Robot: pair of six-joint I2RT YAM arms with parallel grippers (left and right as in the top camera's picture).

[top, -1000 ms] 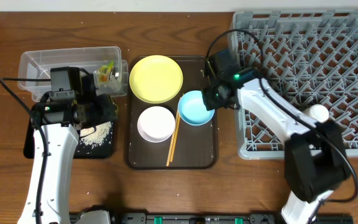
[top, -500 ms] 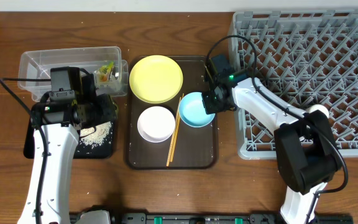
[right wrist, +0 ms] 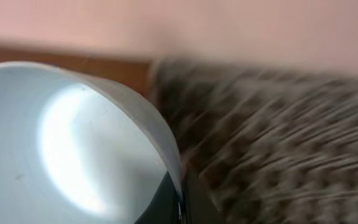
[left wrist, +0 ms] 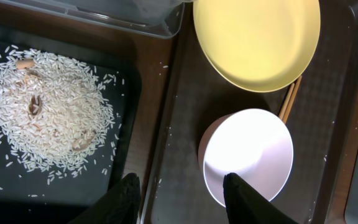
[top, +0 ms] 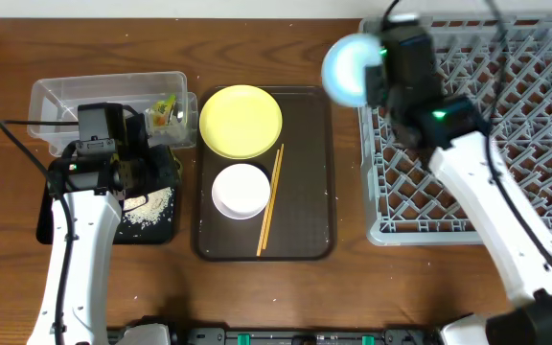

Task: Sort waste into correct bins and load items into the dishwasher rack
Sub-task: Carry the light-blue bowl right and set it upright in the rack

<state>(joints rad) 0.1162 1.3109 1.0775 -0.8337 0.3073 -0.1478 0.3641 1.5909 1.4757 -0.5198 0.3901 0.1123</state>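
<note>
My right gripper (top: 377, 77) is shut on the rim of the light blue bowl (top: 348, 69) and holds it high, at the grey rack's (top: 544, 144) left edge; the bowl fills the left part of the right wrist view (right wrist: 73, 143). The yellow plate (top: 241, 120), white bowl (top: 241, 190) and chopsticks (top: 270, 199) lie on the brown tray (top: 310, 192). My left gripper (left wrist: 180, 196) is open, over the brown tray's left rim beside the white bowl (left wrist: 250, 155). Rice crumbs (top: 149, 206) lie in the black tray (top: 51, 225). The snack wrapper (top: 165, 110) lies in the clear tub (top: 65, 101).
The brown serving tray sits mid-table between the bins and the rack. The wooden table (top: 257, 48) borders all of it. A white round part (top: 493, 174) of my right arm hangs over the rack. The small cup is not in view.
My right gripper lifted the light blue bowl off the brown tray and swung it up and right toward the rack. The left arm has not moved.
</note>
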